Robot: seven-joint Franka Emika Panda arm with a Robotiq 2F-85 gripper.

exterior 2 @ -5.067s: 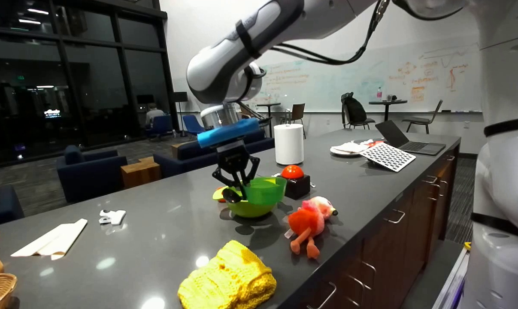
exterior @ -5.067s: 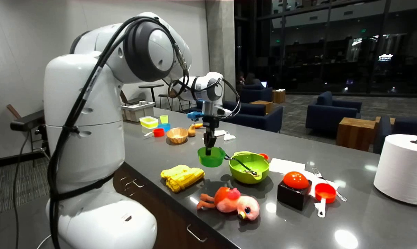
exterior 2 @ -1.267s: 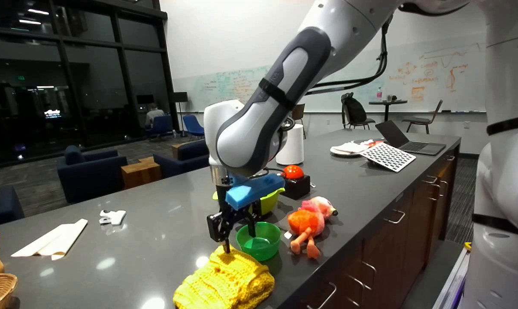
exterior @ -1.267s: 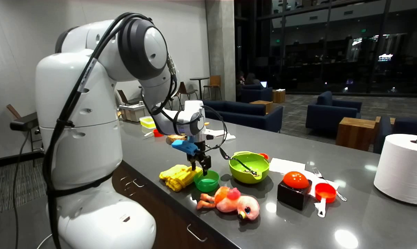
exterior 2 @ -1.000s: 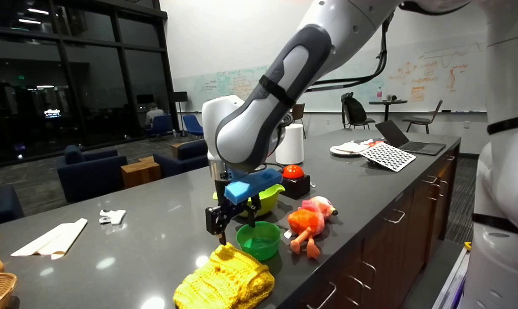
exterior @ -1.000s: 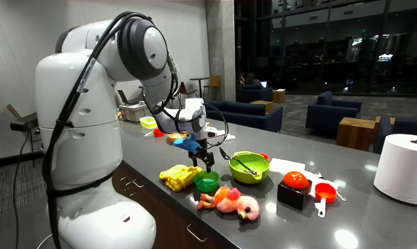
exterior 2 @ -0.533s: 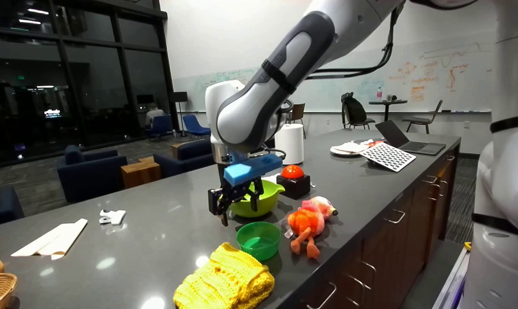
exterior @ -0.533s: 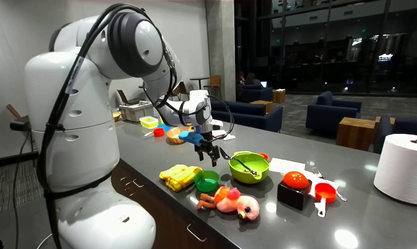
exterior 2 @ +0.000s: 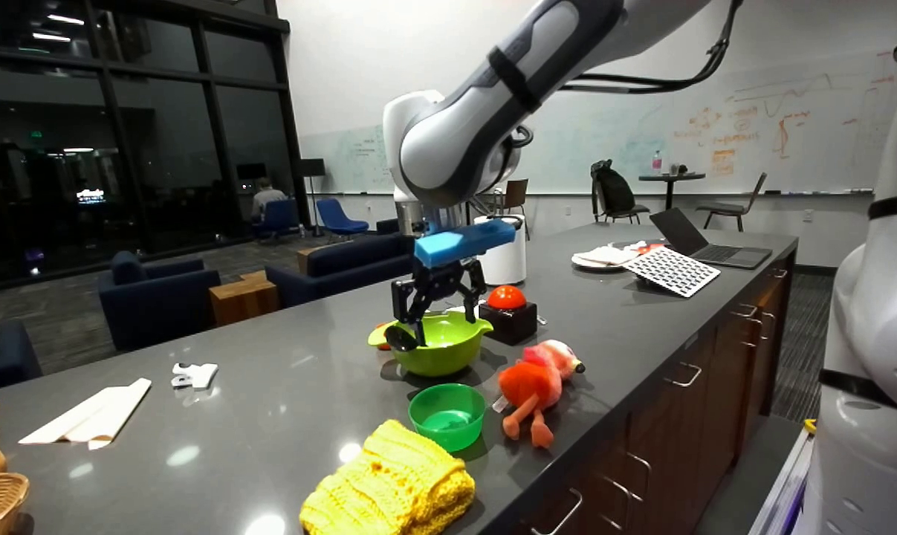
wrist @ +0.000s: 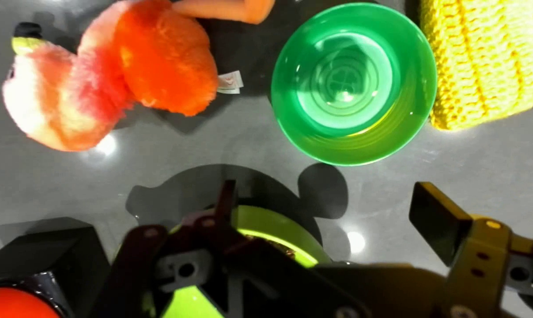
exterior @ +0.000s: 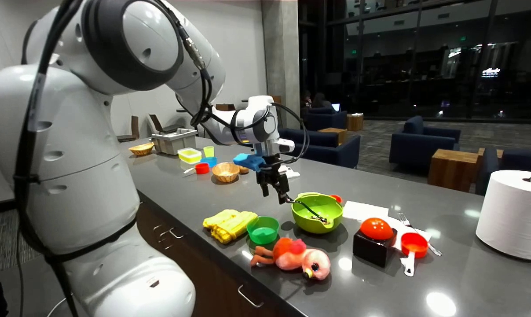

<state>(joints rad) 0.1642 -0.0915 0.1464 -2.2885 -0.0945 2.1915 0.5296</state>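
Note:
My gripper (exterior: 275, 197) stands open above the counter with nothing between its fingers. In the wrist view the fingers (wrist: 440, 223) are wide apart. Nearest is a lime-green bowl (exterior: 311, 223), partly under the gripper in the wrist view, holding some brown bits and a dark spoon (exterior: 308, 208). The spoon's round end (exterior 2: 401, 339) sticks out over the rim beside one finger; whether they touch I cannot tell. A translucent green bowl (wrist: 354, 154) sits upright on the counter, between a pink-orange plush flamingo (wrist: 164, 57) and a folded yellow knit cloth (wrist: 482, 62).
A black box with a red dome (exterior: 376, 229) stands past the lime bowl, with a red measuring cup (exterior: 414, 245) and fork nearby. A paper towel roll (exterior: 514, 215) is farther along. A wicker basket (exterior: 225, 173) lies toward the opposite end.
About five seconds ago the gripper held the green bowl in the air. It has been set down beside the cloth and released. Over the last second the gripper rose and moved toward the lime bowl.

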